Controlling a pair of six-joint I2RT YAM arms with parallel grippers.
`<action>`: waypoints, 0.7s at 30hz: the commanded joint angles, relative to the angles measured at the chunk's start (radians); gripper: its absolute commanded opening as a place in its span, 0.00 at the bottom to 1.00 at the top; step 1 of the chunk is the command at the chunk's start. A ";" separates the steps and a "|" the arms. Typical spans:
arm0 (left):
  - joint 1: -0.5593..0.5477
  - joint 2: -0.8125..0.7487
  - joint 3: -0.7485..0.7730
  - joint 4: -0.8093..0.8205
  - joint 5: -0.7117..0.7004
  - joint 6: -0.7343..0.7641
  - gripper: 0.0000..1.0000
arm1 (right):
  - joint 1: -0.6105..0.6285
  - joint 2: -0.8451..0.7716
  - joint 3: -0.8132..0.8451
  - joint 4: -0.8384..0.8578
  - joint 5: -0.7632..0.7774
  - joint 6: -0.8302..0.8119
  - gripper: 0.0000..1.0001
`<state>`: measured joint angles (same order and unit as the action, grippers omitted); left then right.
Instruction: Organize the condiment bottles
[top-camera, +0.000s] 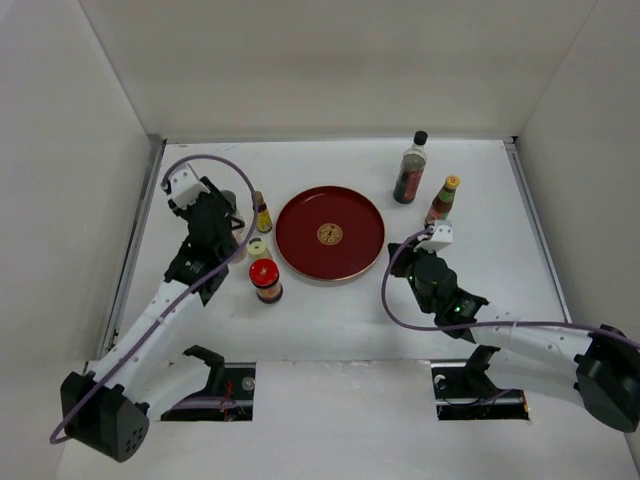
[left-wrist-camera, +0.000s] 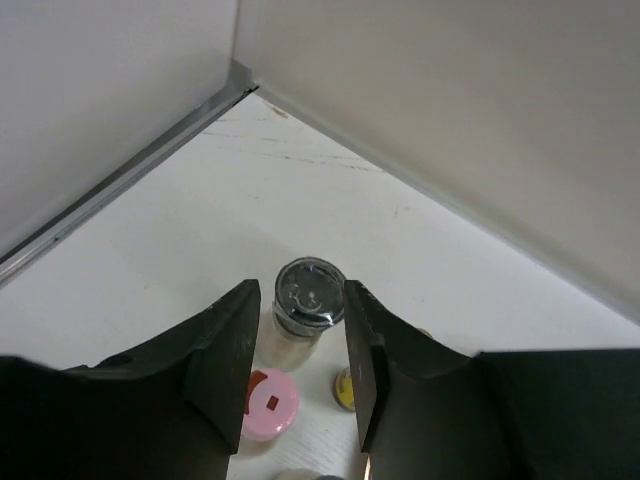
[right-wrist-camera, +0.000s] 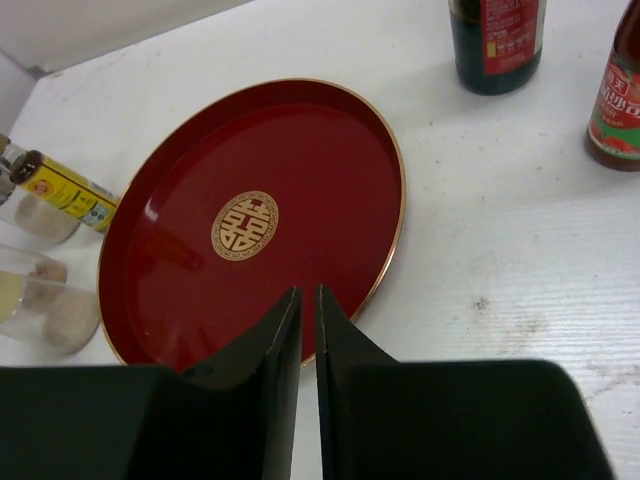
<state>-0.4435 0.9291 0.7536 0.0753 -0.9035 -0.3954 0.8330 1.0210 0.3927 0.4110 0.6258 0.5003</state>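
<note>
1. The silver-topped glass shaker (left-wrist-camera: 309, 300) stood left of the round red lacquer tray (top-camera: 330, 262), below the left gripper's (left-wrist-camera: 301, 310) spread jaws, not yet clamped.
2. The right gripper (right-wrist-camera: 307, 295) hung nearly closed and empty by the tray's right rim.
3. The tall dark black-capped bottle (top-camera: 411, 170) and red-lidded jar (top-camera: 265, 278) stood off the tray; I judged organizing barely begun.

table: white table (top-camera: 330, 320) | red tray (top-camera: 330, 232) centre | perhaps 7 condiment bottles (top-camera: 410, 175) around

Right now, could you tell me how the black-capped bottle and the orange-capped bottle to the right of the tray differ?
The black-capped bottle is taller and wider; the orange-capped bottle is slimmer. The black-capped bottle stands farther back; the orange-capped bottle is nearer the right gripper. Both stand upright on the table, outside the tray, with red labels.
</note>
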 joint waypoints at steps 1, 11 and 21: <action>0.094 0.095 0.120 -0.073 0.149 -0.051 0.36 | 0.007 -0.035 -0.002 0.043 -0.021 0.001 0.16; 0.225 0.474 0.354 -0.259 0.293 -0.089 0.75 | 0.007 0.007 -0.005 0.077 -0.024 -0.006 0.78; 0.254 0.626 0.406 -0.292 0.295 -0.097 0.78 | 0.008 0.022 -0.005 0.084 -0.049 -0.005 0.83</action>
<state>-0.2012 1.5440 1.1007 -0.2207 -0.6205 -0.4831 0.8330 1.0451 0.3824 0.4343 0.5907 0.4942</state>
